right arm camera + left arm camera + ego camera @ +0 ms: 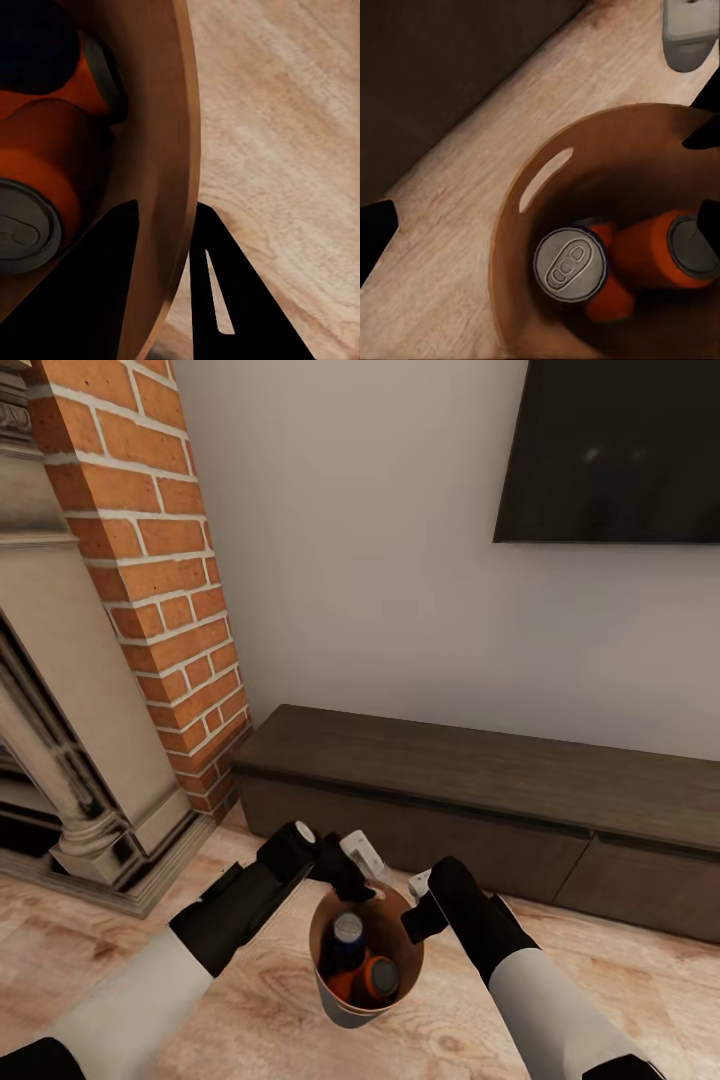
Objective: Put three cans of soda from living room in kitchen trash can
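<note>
Right gripper (412, 908): clamped on the bin wall, one finger (90, 292) inside, the other outside, rim pinched between.
Left gripper (352, 872): at the far rim of the bin; grip state cannot be told, fingertips seen merely as dark edges in the left wrist view.
Bin (325, 980): one; round, pale outside, brown inside, oval slot (546, 178) cut near the rim. Held above the wood floor (250, 1000), between both arms, in the living room. Judged light and stiff, with a smooth wall likely to slip or swing under a one-sided pinch; best taken at the rim on opposite sides, or through the slot, and kept upright.
Cans, inside the bin: blue can (347, 938), one, upright, silver top (570, 264) facing up; orange cans, two, one tipped over against the wall (656, 251), one low beneath the blue can (611, 300). Three in all. Judged loose, rigid, apt to roll and shift the load when tilted.
Surroundings: low dark cabinet (480, 770), one; brick fireplace (150, 560), one; wall TV (610, 450), one.
</note>
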Robot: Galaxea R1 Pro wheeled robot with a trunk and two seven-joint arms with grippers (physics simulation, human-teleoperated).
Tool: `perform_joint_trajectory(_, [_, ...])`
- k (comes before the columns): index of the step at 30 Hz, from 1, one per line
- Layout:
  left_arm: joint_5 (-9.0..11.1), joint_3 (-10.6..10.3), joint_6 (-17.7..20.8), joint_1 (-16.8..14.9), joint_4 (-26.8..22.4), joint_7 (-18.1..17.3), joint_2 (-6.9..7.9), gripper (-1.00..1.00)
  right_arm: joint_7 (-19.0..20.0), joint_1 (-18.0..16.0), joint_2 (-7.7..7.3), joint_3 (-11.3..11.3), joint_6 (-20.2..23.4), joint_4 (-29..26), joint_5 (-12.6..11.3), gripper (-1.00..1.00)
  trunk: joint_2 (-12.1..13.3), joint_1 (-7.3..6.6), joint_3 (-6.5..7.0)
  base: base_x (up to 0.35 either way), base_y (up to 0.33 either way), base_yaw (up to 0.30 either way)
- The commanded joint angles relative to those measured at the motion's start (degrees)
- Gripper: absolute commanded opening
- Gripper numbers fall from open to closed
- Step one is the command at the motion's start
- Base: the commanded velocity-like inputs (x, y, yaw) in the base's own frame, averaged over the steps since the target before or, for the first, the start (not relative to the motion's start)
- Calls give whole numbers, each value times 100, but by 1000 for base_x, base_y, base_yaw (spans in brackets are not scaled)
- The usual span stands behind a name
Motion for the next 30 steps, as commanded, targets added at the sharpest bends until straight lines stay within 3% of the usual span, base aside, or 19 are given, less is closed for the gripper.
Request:
perform_joint_trajectory(1, [9,5,-7,2,-112,-36,90,100,16,-2,0,-4,25,-1,-146,-100,0,0,0,0,0,0])
perform_joint_trajectory(2, [27,31,-23,5,-290,-98,244,100,16,-2,-1,-8,25,-1,-146,-100,0,0,0,0,0,0])
perform_joint_trajectory(4, [71,125,-40,20,-434,-157,370,100,16,-2,-3,-14,25,-1,-146,-100,0,0,0,0,0,0])
perform_joint_trajectory(6, [144,469,-69,116,-619,-226,539,100,16,-2,-9,-21,25,0,-146,-100,0,0,0,0,0,0])
perform_joint_trajectory(8, [209,1269,-336,371,-775,-265,722,100,16,-2,-22,-29,25,0,-148,-100,0,0,0,0,0,0])
perform_joint_trajectory(10, [213,1687,-620,550,-795,-269,774,100,16,-2,-29,-35,25,0,-150,-100,0,0,0,0,0,0])
perform_joint_trajectory(12, [220,2437,-1326,1033,-618,-238,827,100,16,-7,-57,-47,25,0,-153,-100,0,0,0,0,0,0])
perform_joint_trajectory(13, [222,2634,-1539,1165,-511,-228,834,100,16,-8,-67,-49,25,0,-153,-100,0,0,0,0,0,0])
perform_joint_trajectory(14, [223,2843,-1769,1287,-373,-216,838,100,16,-8,-76,-52,25,0,-155,-100,0,0,0,0,0,0])
perform_joint_trajectory(16, [229,3713,-2725,1606,316,-178,819,100,16,-17,-117,-185,25,0,-155,-100,0,0,0,0,0,0])
perform_joint_trajectory(17, [229,3910,-2948,1652,504,-172,813,100,16,-19,-137,-259,25,0,-155,-100,0,0,0,0,0,0])
perform_joint_trajectory(18, [231,4242,-3369,1719,896,-161,802,100,16,-24,-189,-441,25,8,-155,-100,0,0,0,0,0,0])
perform_joint_trajectory(22, [247,4679,-4109,1797,1635,-146,795,100,16,-56,-361,-824,25,118,-155,-100,0,0,0,0,0,0])
perform_joint_trajectory(25, [250,4805,-4356,1821,1890,-139,793,100,21,-76,-510,-957,25,168,-155,-100,0,0,0,0,0,0])
perform_joint_trajectory(30, [273,4879,-4500,1839,2036,-140,792,100,56,-121,-838,-1040,25,357,-171,-100,-7,13,-110,0,0,0])
